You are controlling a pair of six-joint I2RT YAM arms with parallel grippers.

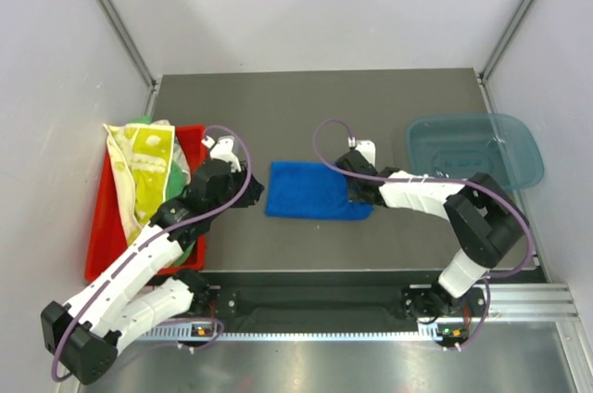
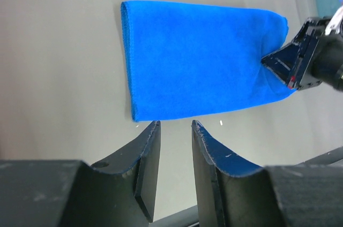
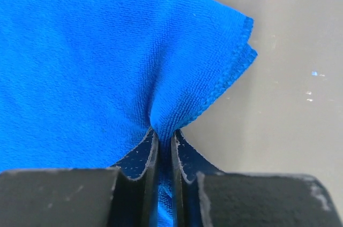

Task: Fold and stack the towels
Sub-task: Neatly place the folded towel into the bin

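Fold in hand: right claw (image 3: 163,136) pinched the blue towel (image 1: 318,191) at its edge, left claw (image 2: 174,128) spread beside it; that edge probably needed carrying across.

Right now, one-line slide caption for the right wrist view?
Right pincer shut on a pinched edge of the blue towel on the grey table.

Right gripper (image 3: 164,138): jaws pressed nearly together at the bottom middle, with a ridge of cloth pinched between them.
Blue towel (image 3: 96,66): fills the left and centre, lying flat and puckering into creases where it is gripped.
Hem (image 3: 231,69): stitched edge, two layers showing at the corner on the right.
Table (image 3: 292,39): plain grey, bare to the right of the towel, with a few pale specks.
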